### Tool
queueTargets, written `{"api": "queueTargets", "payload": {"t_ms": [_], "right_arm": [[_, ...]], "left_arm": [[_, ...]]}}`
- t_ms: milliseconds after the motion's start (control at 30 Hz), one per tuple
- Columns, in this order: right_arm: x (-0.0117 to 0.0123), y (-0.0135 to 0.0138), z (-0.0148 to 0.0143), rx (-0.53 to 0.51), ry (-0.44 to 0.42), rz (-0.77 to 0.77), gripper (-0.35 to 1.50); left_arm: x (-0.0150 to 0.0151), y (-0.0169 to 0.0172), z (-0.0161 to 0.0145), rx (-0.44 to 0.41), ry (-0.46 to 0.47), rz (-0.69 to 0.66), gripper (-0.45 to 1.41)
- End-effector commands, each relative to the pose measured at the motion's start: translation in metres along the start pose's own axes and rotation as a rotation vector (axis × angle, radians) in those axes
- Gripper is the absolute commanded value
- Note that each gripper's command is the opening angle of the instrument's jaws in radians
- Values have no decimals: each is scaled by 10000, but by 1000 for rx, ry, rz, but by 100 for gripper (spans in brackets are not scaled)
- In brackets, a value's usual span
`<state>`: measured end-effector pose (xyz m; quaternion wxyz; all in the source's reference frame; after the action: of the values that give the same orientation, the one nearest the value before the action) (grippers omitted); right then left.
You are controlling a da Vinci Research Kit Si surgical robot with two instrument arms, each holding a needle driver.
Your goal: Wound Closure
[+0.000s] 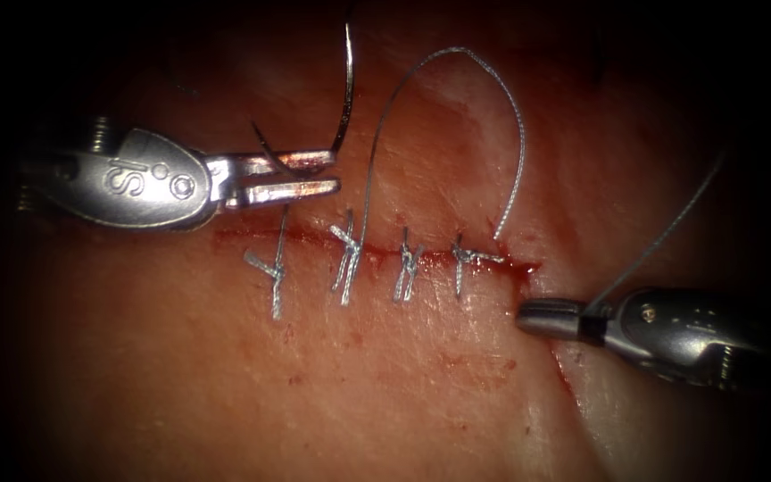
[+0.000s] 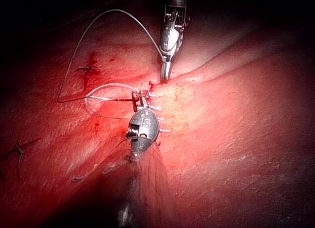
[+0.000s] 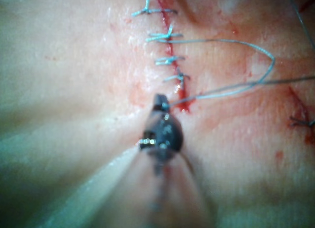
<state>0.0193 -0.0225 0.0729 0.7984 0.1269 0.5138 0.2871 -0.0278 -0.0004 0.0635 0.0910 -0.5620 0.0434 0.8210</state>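
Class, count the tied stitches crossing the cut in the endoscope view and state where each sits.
4, in a row along the red cut: grey knotted stitch farthest left, second, third, fourth nearest the cut's right end.

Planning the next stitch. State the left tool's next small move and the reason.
Probably carry the needle toward the right end of the cut: the left tool holds it partway along its curve, clear of the tissue, above the leftmost stitch, while that end lies threaded but not yet tied beside the right tool, which grips the thread.

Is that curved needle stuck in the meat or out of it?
Out: the needle arcs free above the tissue, gripped partway along its curve by the left tool.
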Motion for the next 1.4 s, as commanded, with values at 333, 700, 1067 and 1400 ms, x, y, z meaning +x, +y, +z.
{"api": "queueTargets", "payload": {"t_ms": [333,700,1067,1400], "right_arm": [[25,-53,-16,91,-9,8,-35],[52,-110,-44,188,-20,4,-35],[67,-130,-68,216,-23,-1,-35],[79,-143,-100,250,-23,-22,-35]], "left_arm": [[-4,1,7,-3,2,2,-45],[-4,1,7,-3,2,2,-45],[-4,2,7,-2,2,2,-45],[-4,2,8,-2,1,2,-45]]}}
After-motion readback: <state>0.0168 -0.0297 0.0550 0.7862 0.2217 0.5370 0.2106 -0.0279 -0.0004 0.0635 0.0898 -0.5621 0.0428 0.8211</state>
